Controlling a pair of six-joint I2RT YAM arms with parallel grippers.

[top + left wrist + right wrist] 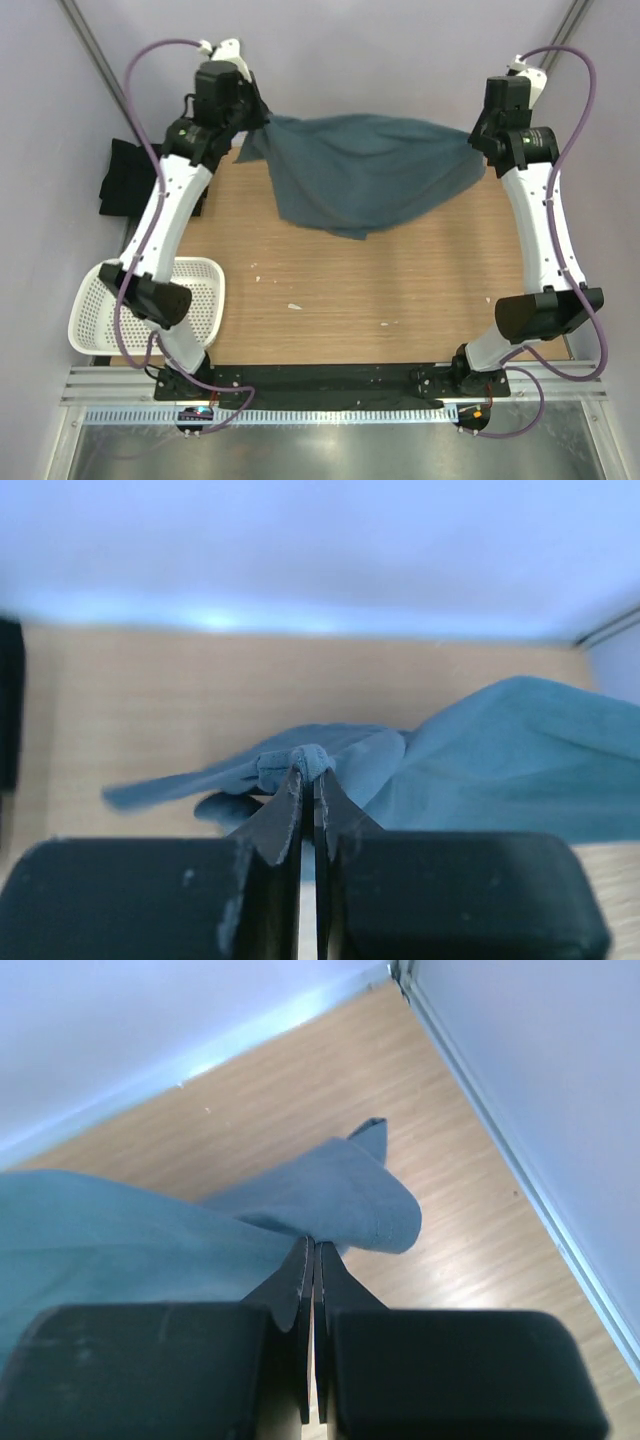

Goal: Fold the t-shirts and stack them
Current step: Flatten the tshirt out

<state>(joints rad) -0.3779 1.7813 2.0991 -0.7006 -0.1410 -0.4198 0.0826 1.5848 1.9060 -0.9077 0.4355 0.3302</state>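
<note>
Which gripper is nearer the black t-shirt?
Left. The left gripper, pinching the blue-grey t-shirt, is just right of the black t-shirt; the right gripper is across the table.

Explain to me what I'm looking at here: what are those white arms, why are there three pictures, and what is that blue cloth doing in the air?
The white arms are two robot arms bolted at the near edge of a wooden table. The big picture comes from a camera above and behind them. The other two come from small cameras on each wrist, so the black wedges at the bottom of those views are the arm's own fingers.

The left end effector and the right end effector are each shut on an edge of the blue-grey t-shirt, which hangs stretched between them over the far part of the table.

The black t-shirt lies folded at the far left edge. A white perforated basket sits near the left arm's base. A few small white specks dot the wood.
</note>
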